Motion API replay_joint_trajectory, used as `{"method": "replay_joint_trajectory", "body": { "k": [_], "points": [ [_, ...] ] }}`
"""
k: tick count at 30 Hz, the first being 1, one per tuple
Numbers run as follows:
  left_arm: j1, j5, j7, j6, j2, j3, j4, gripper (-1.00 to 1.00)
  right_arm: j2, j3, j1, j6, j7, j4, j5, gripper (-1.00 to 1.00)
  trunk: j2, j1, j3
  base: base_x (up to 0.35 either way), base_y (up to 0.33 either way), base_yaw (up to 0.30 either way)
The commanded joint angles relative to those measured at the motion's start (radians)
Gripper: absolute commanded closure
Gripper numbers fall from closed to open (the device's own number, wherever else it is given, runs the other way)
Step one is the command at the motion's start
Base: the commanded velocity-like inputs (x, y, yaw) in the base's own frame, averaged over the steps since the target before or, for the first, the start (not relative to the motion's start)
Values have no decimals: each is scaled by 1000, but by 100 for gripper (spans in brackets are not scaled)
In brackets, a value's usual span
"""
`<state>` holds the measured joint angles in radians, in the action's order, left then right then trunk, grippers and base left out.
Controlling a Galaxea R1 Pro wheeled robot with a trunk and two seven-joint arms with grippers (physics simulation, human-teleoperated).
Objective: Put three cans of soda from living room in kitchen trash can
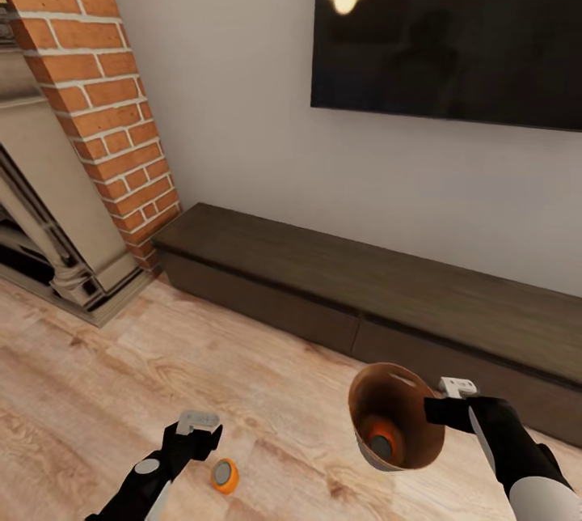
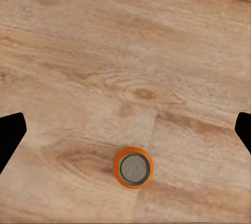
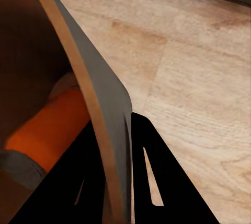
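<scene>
An orange soda can [image 1: 225, 475] stands upright on the wooden floor, just right of my left gripper [image 1: 198, 432]. Seen from the left wrist, this can [image 2: 133, 167] sits on the floor between the two spread black fingertips [image 2: 10, 135], so the left gripper is open above it. My right gripper [image 1: 440, 410] is shut on the rim of the trash can [image 1: 420, 440], a grey pail with a tan-brown inside, held tilted above the floor. Another orange can [image 1: 380, 436] lies inside the pail, also seen as the orange can [image 3: 49, 130] past the pail wall [image 3: 99, 104]. The blue can is out of view.
A dark low bench [image 1: 364, 294] runs along the white wall ahead. The red brick chimney [image 1: 97, 92] with its fireplace [image 1: 40, 213] stands at the left. A dark TV screen [image 1: 453, 27] hangs on the wall.
</scene>
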<state>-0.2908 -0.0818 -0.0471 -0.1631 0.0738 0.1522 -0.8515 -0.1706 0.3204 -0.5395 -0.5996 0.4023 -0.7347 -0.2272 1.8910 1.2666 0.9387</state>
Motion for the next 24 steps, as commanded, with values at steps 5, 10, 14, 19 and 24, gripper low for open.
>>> {"method": "replay_joint_trajectory", "body": {
  "k": [5, 10, 14, 19, 24],
  "points": [
    [-22, -3, 12, 118, -7, -1, 118, -100, 57, -13, 2, -7, 1, 0, 5, 100, 0, 0, 0, 72, 1, -2],
    [-25, -3, 41, 148, -8, -2, 141, -100, 86, -57, 3, -11, -1, -1, 5, 100, 35, 19, 15, 11, 0, 0],
    [-25, -2, 50, 161, -7, 1, 145, -100, 117, -90, 1, -47, -2, -7, 3, 100, 63, 34, 28, 1, 0, 0],
    [-24, 0, 50, 204, -8, 1, 154, -100, 125, -152, -7, -127, -2, -14, 1, 100, 98, 54, 44, 0, 0, 0],
    [-24, -1, 51, 217, -8, 0, 204, -100, 117, -168, -64, -233, -2, -18, -1, 100, 133, 73, 59, 0, 0, 0]
  ]
}}
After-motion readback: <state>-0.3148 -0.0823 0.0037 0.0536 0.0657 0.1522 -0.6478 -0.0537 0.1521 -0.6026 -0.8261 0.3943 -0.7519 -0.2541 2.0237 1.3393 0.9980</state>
